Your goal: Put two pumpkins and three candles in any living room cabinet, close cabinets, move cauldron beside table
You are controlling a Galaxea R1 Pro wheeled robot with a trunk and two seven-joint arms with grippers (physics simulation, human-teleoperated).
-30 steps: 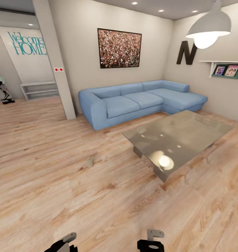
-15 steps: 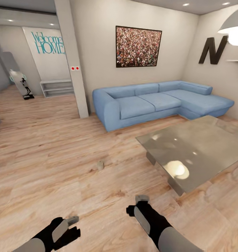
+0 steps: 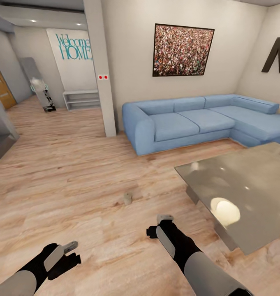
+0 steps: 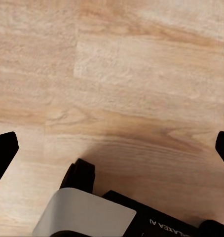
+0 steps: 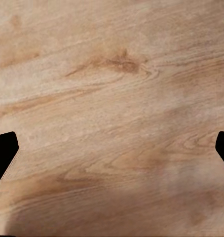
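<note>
One candle (image 3: 127,199) is seen standing alone on the wood floor (image 3: 74,172), ahead of both arms and well apart from the glass table (image 3: 246,193) (the blue sofa (image 3: 189,123) lies beyond). The left gripper (image 4: 112,148) and right gripper (image 5: 112,148) are spread wide, with nothing held.

Pale wooden floor (image 4: 141,74) between wide-spread jaws of the left gripper (image 4: 112,145), nothing held.

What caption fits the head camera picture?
Robot's arms hang over wood floor; a candle stands ahead of them, left of the glass table.
</note>
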